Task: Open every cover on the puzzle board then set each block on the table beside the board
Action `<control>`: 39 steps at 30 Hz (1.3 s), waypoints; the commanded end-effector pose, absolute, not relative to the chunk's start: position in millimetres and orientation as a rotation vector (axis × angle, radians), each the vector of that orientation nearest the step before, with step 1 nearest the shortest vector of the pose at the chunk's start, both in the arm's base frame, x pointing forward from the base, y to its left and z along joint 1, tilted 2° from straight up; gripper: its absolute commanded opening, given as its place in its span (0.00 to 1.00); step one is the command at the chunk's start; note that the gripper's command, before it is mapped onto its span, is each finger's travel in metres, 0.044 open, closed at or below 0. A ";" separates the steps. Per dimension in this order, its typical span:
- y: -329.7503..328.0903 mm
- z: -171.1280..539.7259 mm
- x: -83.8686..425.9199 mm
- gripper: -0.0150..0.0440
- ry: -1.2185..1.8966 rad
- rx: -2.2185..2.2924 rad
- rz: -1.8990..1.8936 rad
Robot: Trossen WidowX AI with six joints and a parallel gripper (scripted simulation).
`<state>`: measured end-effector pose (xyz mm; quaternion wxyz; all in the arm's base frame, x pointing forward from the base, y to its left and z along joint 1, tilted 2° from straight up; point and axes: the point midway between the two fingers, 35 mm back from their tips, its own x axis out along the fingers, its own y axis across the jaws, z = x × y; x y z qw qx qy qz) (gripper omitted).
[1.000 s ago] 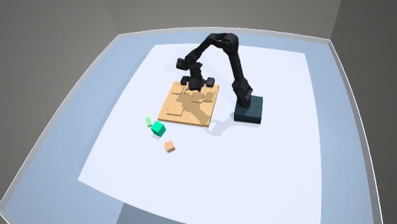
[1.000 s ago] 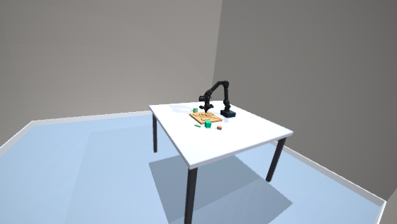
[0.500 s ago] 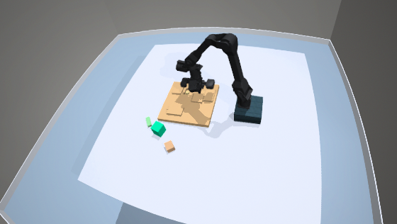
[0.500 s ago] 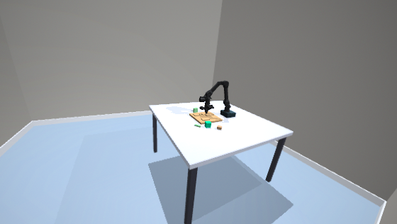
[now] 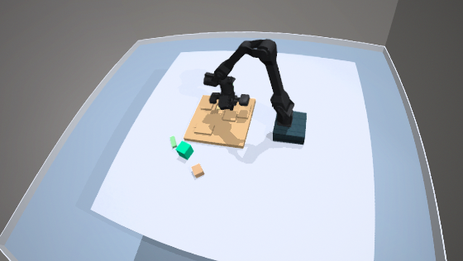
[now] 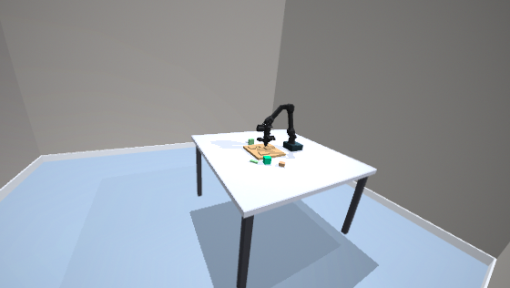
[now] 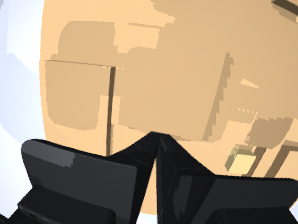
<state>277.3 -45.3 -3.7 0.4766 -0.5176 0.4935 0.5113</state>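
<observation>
The pincer, its fingers together on nothing, was over the board. In the wrist view the yellow block lay right of the tips, in its well. Its top pointed up; its outline looked nearly square, so no long axis could be told.

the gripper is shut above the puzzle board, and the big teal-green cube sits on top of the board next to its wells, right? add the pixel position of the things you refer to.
The cube's place is wrong: the big teal-green cube [image 5: 184, 150] [image 6: 267, 159] rests on the table, off the puzzle board [image 5: 227, 140] [image 6: 273, 155], as the top view shows. The gripper [image 5: 226, 108] [image 6: 266, 145] [image 7: 158, 135] is indeed shut above the board.
</observation>
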 end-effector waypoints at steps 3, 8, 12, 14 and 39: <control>-37.6 -3.9 277.9 0.25 1.203 -1.262 1.247; -32.6 -4.1 277.9 0.25 1.202 -1.262 1.247; -28.6 -4.2 277.8 0.25 1.202 -1.262 1.247; -26.5 -4.2 277.8 0.25 1.202 -1.262 1.248; -1.2 -4.9 275.8 0.25 1.200 -1.260 1.249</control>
